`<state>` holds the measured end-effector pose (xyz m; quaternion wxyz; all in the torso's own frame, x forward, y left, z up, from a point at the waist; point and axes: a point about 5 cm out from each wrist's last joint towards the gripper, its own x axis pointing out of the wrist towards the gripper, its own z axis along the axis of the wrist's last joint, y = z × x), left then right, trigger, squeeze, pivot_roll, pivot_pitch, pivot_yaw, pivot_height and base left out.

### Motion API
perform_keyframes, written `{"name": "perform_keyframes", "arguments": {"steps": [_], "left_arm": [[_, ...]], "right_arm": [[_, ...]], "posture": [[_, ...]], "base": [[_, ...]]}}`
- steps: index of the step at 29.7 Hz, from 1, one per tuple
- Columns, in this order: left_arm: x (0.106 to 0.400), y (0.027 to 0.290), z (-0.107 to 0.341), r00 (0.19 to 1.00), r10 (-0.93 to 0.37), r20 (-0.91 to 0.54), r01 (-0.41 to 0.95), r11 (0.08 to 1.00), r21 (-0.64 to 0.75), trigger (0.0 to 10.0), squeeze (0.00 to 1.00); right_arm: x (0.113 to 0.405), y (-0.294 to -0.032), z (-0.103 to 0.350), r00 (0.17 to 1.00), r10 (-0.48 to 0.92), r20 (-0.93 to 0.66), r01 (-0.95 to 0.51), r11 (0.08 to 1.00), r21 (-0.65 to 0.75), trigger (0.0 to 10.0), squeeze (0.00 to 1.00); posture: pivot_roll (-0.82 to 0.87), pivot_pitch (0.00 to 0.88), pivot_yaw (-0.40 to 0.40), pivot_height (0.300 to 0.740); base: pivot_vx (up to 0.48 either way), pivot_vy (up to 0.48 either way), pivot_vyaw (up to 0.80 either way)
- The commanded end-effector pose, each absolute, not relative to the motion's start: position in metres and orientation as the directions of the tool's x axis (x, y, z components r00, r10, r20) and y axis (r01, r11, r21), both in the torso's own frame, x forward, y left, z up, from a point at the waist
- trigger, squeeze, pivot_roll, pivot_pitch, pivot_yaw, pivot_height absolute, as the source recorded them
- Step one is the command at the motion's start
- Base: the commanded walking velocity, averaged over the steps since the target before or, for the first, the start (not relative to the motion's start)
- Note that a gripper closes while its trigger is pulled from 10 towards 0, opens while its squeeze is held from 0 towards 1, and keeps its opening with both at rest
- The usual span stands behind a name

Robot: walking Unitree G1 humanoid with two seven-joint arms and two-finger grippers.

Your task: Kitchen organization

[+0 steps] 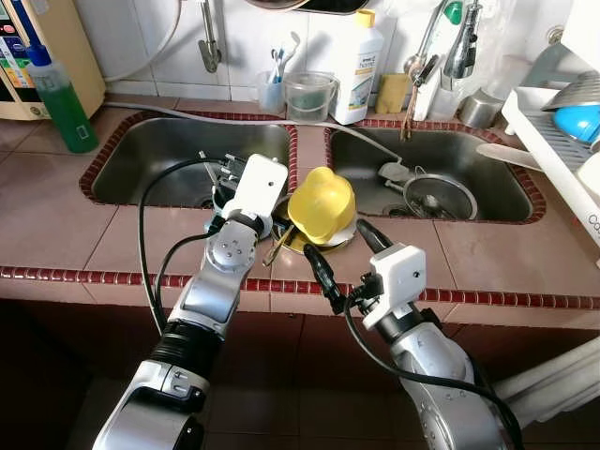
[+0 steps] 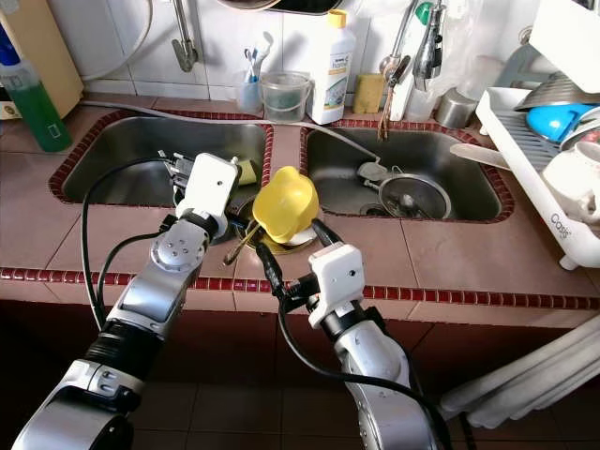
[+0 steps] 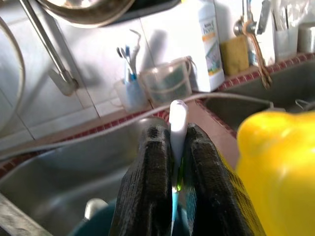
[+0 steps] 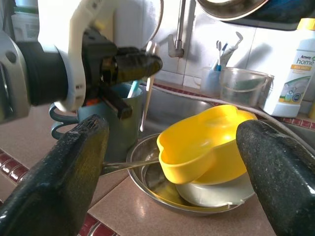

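My left gripper [image 3: 174,147] is shut on a thin white utensil handle [image 3: 177,115], holding it upright over a teal mug [image 4: 120,129] on the counter in front of the left sink. Beside the mug, a yellow bowl [image 1: 322,203] lies tilted on a white bowl [image 4: 216,192] inside a shallow steel dish [image 4: 147,183]. A brass-coloured handle [image 1: 278,246] sticks out of that dish toward the counter's front. My right gripper [image 1: 343,251] stands open at the front edge of the counter, pointing at the yellow bowl and not touching it.
Steel sinks lie left [image 1: 159,159] and right [image 1: 487,173], the right one holding a strainer [image 1: 439,195]. Along the back stand a green bottle [image 1: 61,103], a cup of toothbrushes [image 1: 272,89], a clear jug [image 1: 309,96] and a white bottle [image 1: 358,70]. A dish rack [image 1: 553,141] stands right.
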<state>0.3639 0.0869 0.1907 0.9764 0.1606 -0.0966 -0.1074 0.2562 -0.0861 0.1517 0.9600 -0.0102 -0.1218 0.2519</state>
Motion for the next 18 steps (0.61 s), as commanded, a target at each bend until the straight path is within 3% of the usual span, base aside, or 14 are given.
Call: {"name": "perform_keyframes", "arguments": {"steps": [1,18], "left_arm": [[0.364,0.087,0.201,0.950,-0.250,0.186,0.178,0.926,0.334,10.0,0.00],[0.359,0.089,0.244,0.897,-0.322,0.303,0.221,0.920,0.323,10.0,0.00]], "right_arm": [[0.258,-0.086,0.153,0.839,0.492,0.232,-0.486,0.870,-0.086,10.0,0.00],[0.264,-0.082,0.154,0.833,0.495,0.247,-0.491,0.867,-0.083,10.0,0.00]], "posture": [[-0.19,0.056,-0.021,0.740],[-0.17,0.038,-0.019,0.740]], "base": [[0.000,0.000,0.00],[0.000,0.000,0.00]]}}
